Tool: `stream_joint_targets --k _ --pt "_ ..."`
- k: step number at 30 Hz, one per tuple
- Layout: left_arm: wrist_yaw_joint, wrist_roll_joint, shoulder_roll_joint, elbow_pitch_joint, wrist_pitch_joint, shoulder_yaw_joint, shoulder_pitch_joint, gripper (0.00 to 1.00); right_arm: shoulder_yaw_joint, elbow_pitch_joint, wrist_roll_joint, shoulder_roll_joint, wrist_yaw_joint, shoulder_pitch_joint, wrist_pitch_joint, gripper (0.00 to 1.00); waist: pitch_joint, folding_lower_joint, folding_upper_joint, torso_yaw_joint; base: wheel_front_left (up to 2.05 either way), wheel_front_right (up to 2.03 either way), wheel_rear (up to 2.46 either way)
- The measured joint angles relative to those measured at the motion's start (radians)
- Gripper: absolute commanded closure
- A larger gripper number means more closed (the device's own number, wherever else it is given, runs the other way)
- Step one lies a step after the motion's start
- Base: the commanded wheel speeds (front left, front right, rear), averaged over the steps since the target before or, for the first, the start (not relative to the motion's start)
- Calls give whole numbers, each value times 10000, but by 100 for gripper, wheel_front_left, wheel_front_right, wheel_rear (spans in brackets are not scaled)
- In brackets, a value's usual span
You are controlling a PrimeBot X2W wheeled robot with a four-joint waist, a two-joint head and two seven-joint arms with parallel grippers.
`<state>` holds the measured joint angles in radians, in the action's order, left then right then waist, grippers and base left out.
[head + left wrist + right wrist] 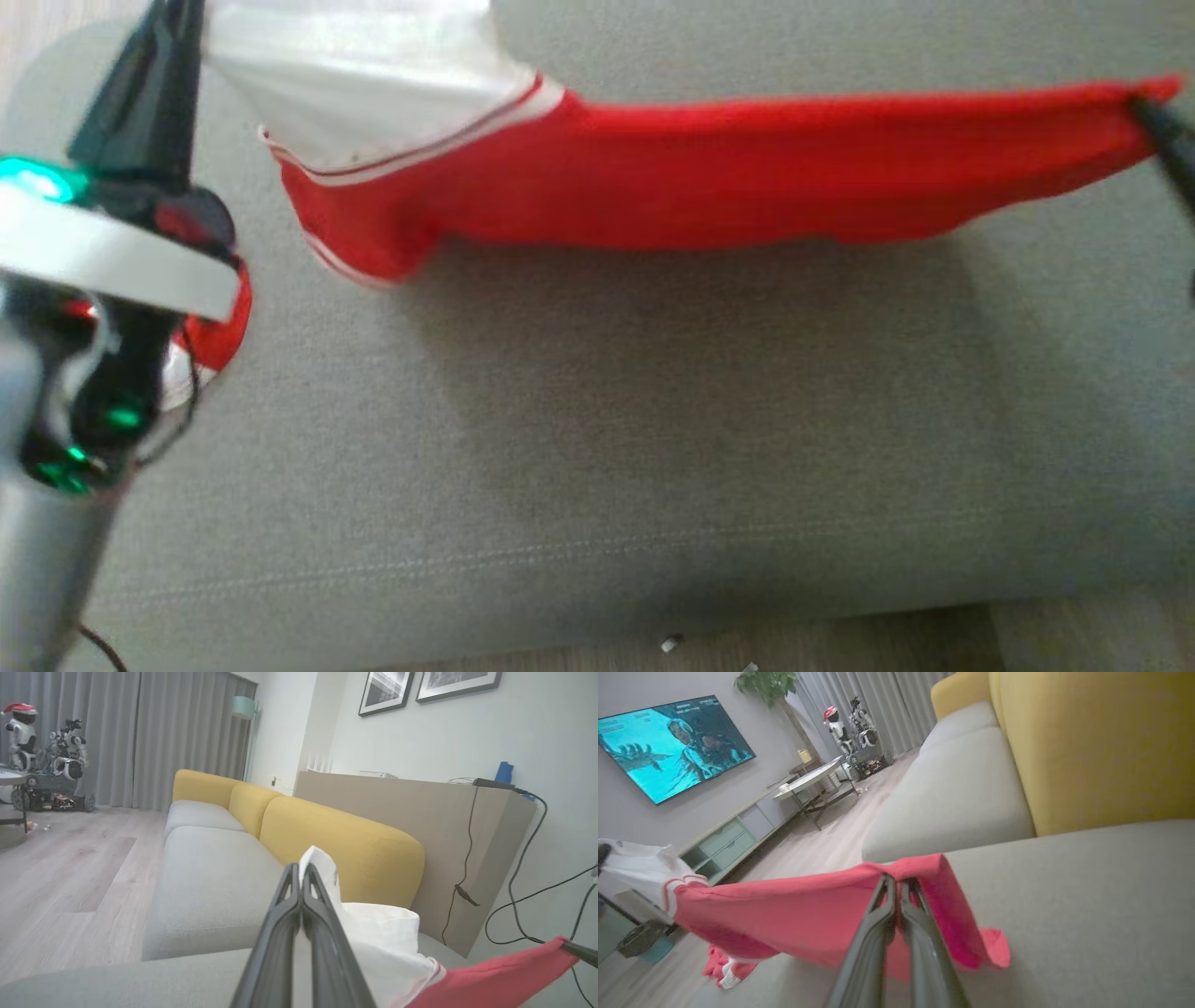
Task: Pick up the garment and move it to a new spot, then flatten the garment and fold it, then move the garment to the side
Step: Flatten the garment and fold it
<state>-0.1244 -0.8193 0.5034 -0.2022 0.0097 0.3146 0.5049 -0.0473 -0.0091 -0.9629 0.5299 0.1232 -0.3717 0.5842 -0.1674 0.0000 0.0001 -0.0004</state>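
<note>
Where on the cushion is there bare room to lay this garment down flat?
The grey seat cushion is bare from under the garment to its front seam, and rightward. The left edge is crowded by the left tool and another red-and-white cloth. The right tool pinches the far right end.

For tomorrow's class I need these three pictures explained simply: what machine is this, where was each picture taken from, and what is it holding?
This is a wheeled robot with two arms, each ending in a two-fingered claw. One picture looks down from its head; the other two come from cameras on each wrist, looking along the dark fingers. Below lies a grey fabric sofa seat with yellow back cushions. The left claw is shut on the white end of a red-and-white cloth garment; the right claw is shut on its red end. The garment hangs stretched between them, above the seat.
</note>
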Motion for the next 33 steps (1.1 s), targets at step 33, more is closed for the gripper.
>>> stream_joint_targets --k 33 --pt "1461 5275 -1116 5469 -2683 571 12726 100 -2094 6249 6272 -1804 0 -12464 -4615 100 -5179 3 -1 45 0 0 0"
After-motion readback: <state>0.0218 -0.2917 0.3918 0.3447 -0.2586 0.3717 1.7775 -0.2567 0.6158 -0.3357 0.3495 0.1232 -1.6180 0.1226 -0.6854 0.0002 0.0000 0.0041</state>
